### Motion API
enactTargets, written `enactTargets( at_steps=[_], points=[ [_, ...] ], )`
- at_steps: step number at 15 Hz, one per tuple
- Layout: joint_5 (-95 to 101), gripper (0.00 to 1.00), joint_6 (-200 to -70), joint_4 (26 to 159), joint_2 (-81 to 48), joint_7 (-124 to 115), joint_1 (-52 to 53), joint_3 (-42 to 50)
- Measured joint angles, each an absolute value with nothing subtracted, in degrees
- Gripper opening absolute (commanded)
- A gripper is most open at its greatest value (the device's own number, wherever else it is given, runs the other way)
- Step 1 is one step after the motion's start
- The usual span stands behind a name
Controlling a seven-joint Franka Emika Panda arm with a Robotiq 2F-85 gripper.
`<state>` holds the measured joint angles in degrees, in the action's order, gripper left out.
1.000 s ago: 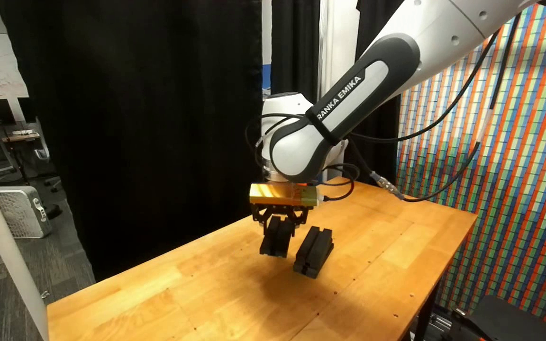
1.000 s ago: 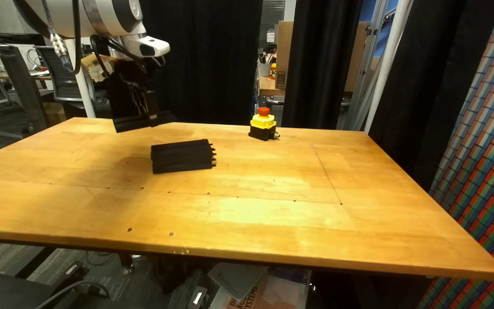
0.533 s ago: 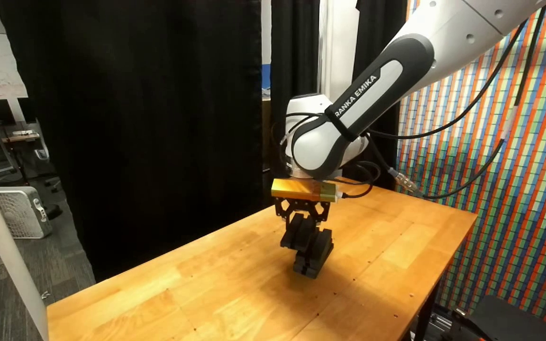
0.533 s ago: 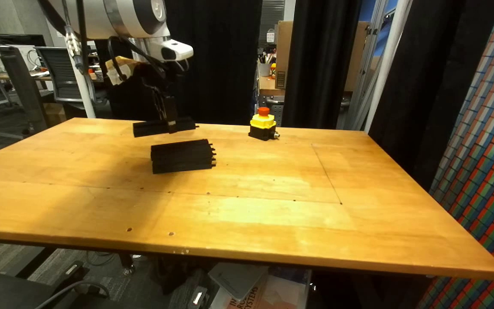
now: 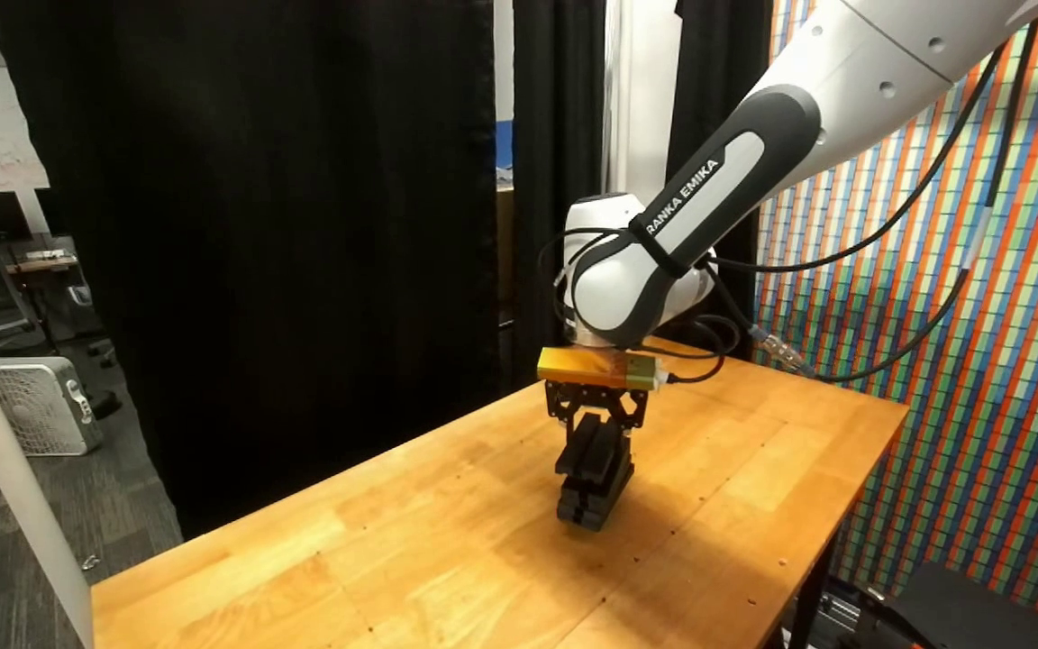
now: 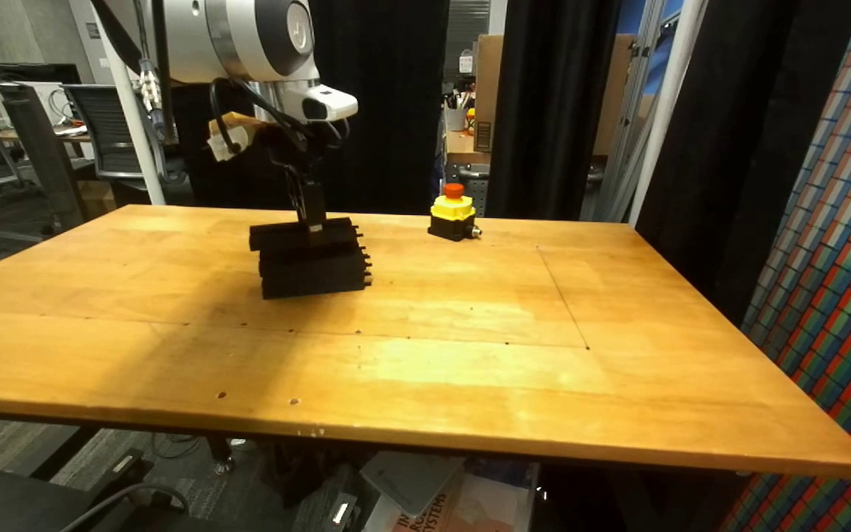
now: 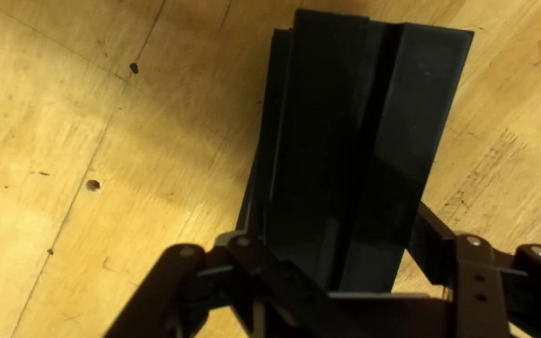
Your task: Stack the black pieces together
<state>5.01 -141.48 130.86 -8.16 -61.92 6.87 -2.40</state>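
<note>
- Apparently, the placing step is in hand: leftmost in an exterior view, the white Franka arm (image 6: pixel 248 41) extends above the stack of black blocks (image 6: pixel 315 277).
- Directly over the stack hangs the Robotiq gripper (image 5: pixel 598 436), its jaws clamped on both long sides of a grooved black block (image 6: pixel 278 236).
- That held block lies lengthwise over the stack, nearly parallel with it; its left end seems to jut past the stack's left end, its right end to fall slightly short. Whether it touches the top layer I cannot tell, black on black.
- The stack itself rests on the wooden tabletop (image 6: pixel 484 295); its layers are hard to count. My guess is that this is the last piece to go on, as the other black blocks in view all belong to the stack.
- The next move, I judge, calls for a slight shift toward the stack's right end, then a straight lowering until the block seats, and only then parting the jaws and lifting clear.
- Right of the stack, well apart and farther back, the red-and-yellow emergency-stop button (image 6: pixel 453 214) stands out of the way.
</note>
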Motion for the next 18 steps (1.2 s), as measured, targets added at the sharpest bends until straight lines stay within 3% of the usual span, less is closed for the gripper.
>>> enactTargets(
  at_steps=[18],
  points=[
    [5.0,0.48,-142.2,130.0,-11.1,-61.9,6.8,-2.4]
  ],
)
